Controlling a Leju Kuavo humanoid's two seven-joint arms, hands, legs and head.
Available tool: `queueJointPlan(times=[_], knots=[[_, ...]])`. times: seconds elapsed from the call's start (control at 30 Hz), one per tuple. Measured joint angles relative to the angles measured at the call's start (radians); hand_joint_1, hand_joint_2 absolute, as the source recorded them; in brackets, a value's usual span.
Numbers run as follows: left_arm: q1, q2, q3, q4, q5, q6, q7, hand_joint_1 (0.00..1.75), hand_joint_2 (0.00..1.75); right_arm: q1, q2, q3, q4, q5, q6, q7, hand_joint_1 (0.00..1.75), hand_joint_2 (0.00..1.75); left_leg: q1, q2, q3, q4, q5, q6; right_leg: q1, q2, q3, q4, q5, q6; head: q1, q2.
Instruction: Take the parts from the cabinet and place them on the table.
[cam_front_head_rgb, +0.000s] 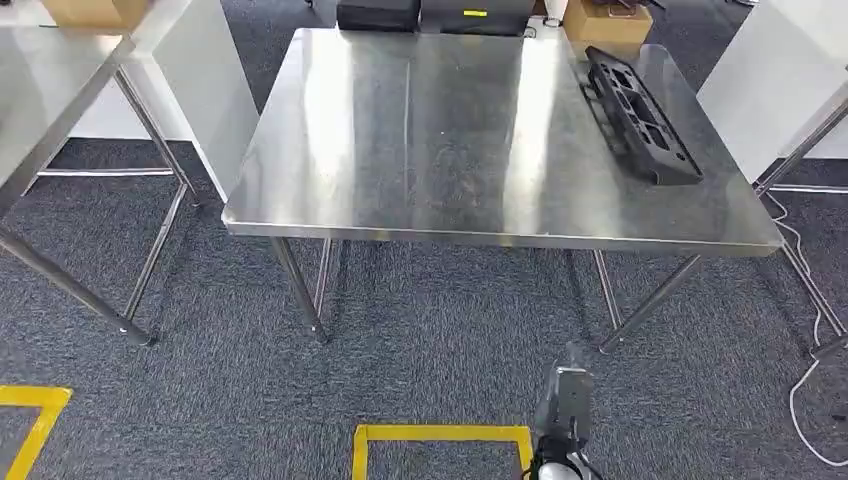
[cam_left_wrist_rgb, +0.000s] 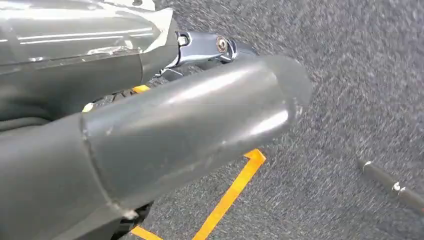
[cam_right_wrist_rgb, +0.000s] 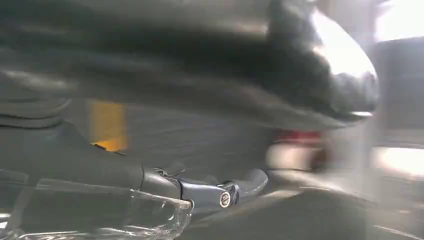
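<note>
Square table (cam_front_head_rgb: 400, 150) of brushed stainless steel, rounded corners, reflective streaked top, on slim tubular steel legs. One part (cam_front_head_rgb: 640, 115): long, flat, black moulded plastic frame with rectangular cut-outs, lying on the tabletop near its far right corner. Floor (cam_front_head_rgb: 420, 340): grey speckled short-pile carpet, marked with yellow tape (cam_front_head_rgb: 440, 435) in right-angled outlines. Left hand (cam_left_wrist_rgb: 190, 120): smooth glossy grey thumb, rounded at the tip, above the carpet with nothing seen in it; finger spread cannot be told. Right hand (cam_right_wrist_rgb: 210, 65): blurred dark grey form; grasp cannot be told.
</note>
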Motion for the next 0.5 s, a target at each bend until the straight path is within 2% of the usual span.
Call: queueJointPlan(times=[0.03,0.07,0.1,0.13,0.17,0.2,0.23,0.27,0.3,0.33,0.37,0.4,0.43,0.47,0.5], knots=[[0.001,0.0,0.006,0.0,0.002,-0.008,-0.006,0.0,0.0,-0.013,0.0,-0.002,0.085,0.001,0.003,0.015,0.0,0.0,-0.001,0.0,-0.018,0.001,0.013,-0.001,0.001,0.002,0.018,0.008,0.024,0.012,0.0,0.0],[0.002,-0.001,0.01,0.0,0.003,-0.012,-0.008,0.0,0.0,-0.02,0.001,-0.003,0.139,0.001,0.004,0.02,0.0,0.0,-0.002,-0.001,-0.033,0.003,0.025,-0.004,0.002,0.002,0.051,-0.02,0.06,0.023,0.0,0.0],[0.002,-0.001,0.011,0.0,0.004,-0.012,-0.009,0.0,0.0,-0.03,0.002,-0.004,0.19,0.001,0.004,0.024,0.0,0.0,-0.002,-0.001,-0.048,0.004,0.037,-0.008,0.004,0.002,0.109,-0.092,0.09,0.027,0.0,0.0],[0.002,-0.001,0.014,0.0,0.004,-0.013,-0.009,0.0,0.0,-0.043,0.004,-0.004,0.234,0.002,0.004,0.026,0.0,0.0,-0.002,-0.001,-0.058,0.004,0.048,-0.012,0.008,0.002,0.177,-0.183,0.095,0.021,0.0,0.0],[0.001,-0.002,0.015,0.0,0.004,-0.014,-0.009,0.0,0.0,-0.057,0.004,-0.005,0.263,0.004,0.004,0.028,0.0,0.0,-0.005,0.0,-0.063,0.005,0.058,-0.018,0.01,0.003,0.242,-0.278,0.07,0.006,0.0,0.0],[0.001,-0.003,0.015,0.0,0.004,-0.014,-0.01,0.0,0.0,-0.071,0.004,-0.005,0.293,0.006,0.004,0.029,0.0,0.0,-0.007,0.001,-0.069,0.005,0.07,-0.024,0.023,0.003,0.274,-0.347,0.052,-0.004,0.0,0.0],[0.001,-0.003,0.017,0.0,0.004,-0.015,-0.01,0.0,0.0,-0.081,0.004,-0.006,0.321,0.008,0.004,0.03,0.0,0.0,-0.007,0.006,-0.068,-0.002,0.082,-0.032,0.022,0.004,0.256,-0.34,0.054,-0.008,-0.005,0.0],[0.002,-0.003,0.019,0.0,0.004,-0.016,-0.01,0.0,0.0,-0.088,0.003,-0.007,0.344,0.008,0.004,0.03,0.0,0.0,-0.003,0.008,-0.068,-0.005,0.092,-0.036,0.028,0.004,0.251,-0.339,0.06,-0.016,-0.005,0.0],[0.004,-0.003,0.021,0.0,0.004,-0.016,-0.01,0.0,0.0,-0.088,0.003,-0.008,0.363,0.008,0.004,0.033,0.0,0.0,-0.004,0.007,-0.068,-0.011,0.104,-0.045,0.027,0.004,0.246,-0.341,0.071,-0.025,-0.006,0.0],[0.007,-0.002,0.024,0.0,0.004,-0.016,-0.011,0.0,0.0,-0.092,0.005,-0.008,0.382,0.008,0.007,0.034,0.0,0.0,0.003,0.006,-0.077,-0.006,0.095,-0.05,0.003,0.002,0.238,-0.344,0.088,-0.036,-0.005,0.0],[0.009,0.0,0.025,0.0,0.003,-0.021,-0.018,0.0,0.0,-0.096,0.007,-0.008,0.396,0.002,0.023,0.054,0.0,0.0,0.003,0.001,-0.09,0.02,0.035,-0.055,0.007,-0.001,0.224,-0.344,0.101,-0.043,-0.006,0.0],[0.01,0.0,0.025,0.0,-0.005,-0.021,-0.028,0.0,0.0,-0.097,0.009,-0.011,0.406,-0.002,0.034,0.079,0.0,0.0,0.005,0.001,-0.103,0.075,-0.045,-0.062,0.008,-0.002,0.211,-0.344,0.115,-0.06,-0.013,0.0],[0.01,0.0,0.025,0.0,-0.01,-0.019,-0.034,0.0,0.0,-0.097,0.009,-0.011,0.418,-0.001,0.034,0.101,0.0,0.0,0.006,0.0,-0.115,0.149,-0.116,-0.07,0.008,-0.004,0.196,-0.343,0.127,-0.06,-0.014,0.0],[0.01,0.0,0.025,0.0,-0.015,-0.014,-0.037,0.0,0.0,-0.097,0.01,-0.011,0.436,0.0,0.036,0.129,0.0,0.0,0.007,0.0,-0.123,0.22,-0.158,-0.077,0.009,-0.006,0.183,-0.343,0.139,-0.059,-0.014,0.0],[0.01,0.0,0.026,0.0,-0.011,-0.015,-0.038,0.0,0.0,-0.095,0.01,-0.011,0.45,0.004,0.041,0.152,0.0,0.0,0.011,0.0,-0.125,0.281,-0.165,-0.083,0.01,-0.009,0.171,-0.341,0.151,-0.058,-0.013,0.0]])
